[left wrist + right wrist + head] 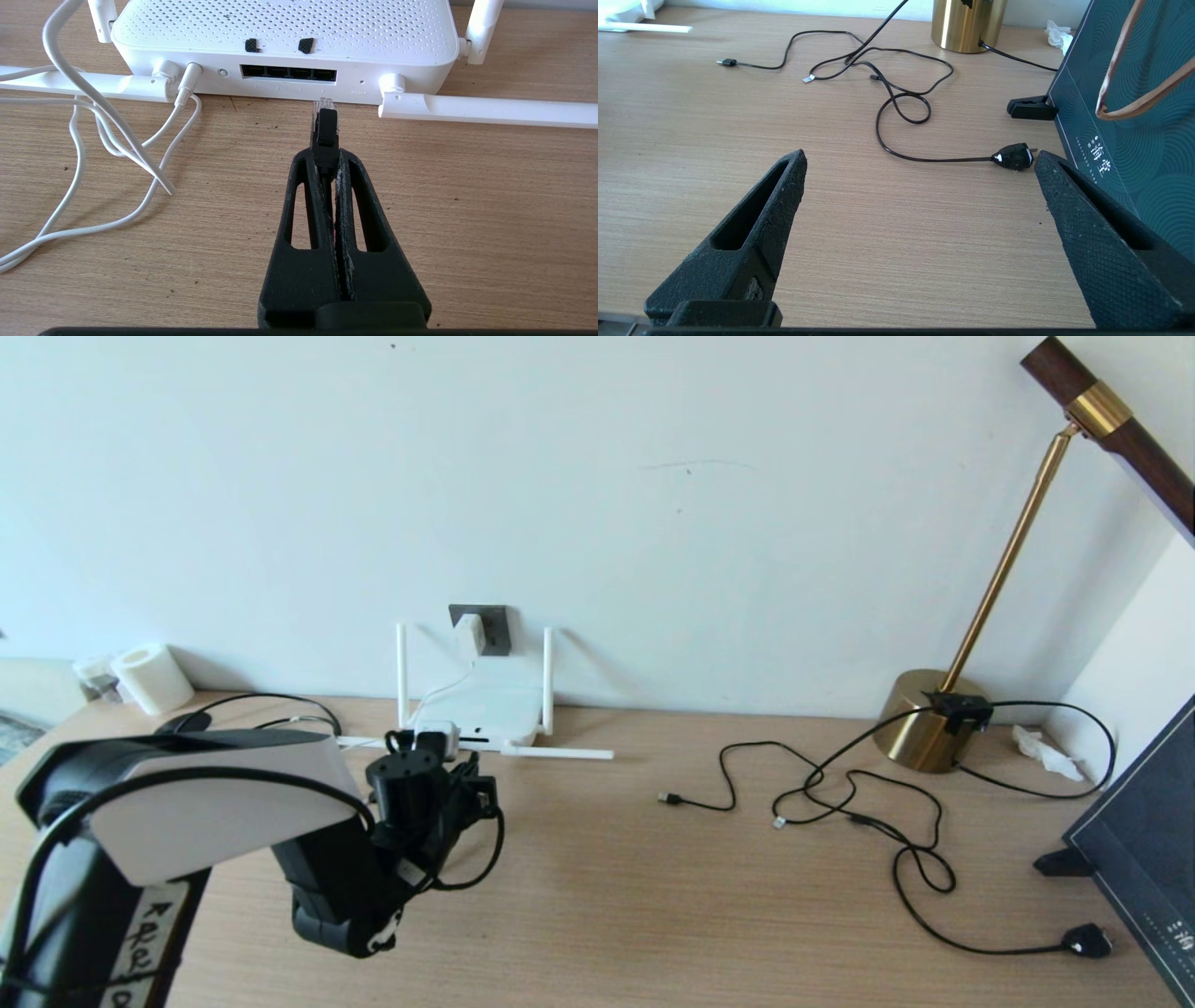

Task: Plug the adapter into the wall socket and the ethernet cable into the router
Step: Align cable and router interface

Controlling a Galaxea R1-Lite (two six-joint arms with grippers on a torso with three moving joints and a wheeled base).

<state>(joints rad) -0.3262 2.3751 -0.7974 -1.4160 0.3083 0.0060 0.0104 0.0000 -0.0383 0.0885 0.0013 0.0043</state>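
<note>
Jaws of the left gripper (327, 154) pinch the ethernet cable (324, 128) by its stiff black boot, clear fragile plug just short of the router (285, 51) ports; adapter (470, 633) sits in the wall socket (495, 627). Right gripper (920, 161) gapes wide, empty.

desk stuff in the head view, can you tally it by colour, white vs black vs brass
White: 4 - router, adapter in the wall socket, paper roll, crumpled tissue
Black: 3 - ethernet cable in the left gripper, thin USB cable, lamp cord with plug
Brass: 1 - lamp
Total: 8
</note>
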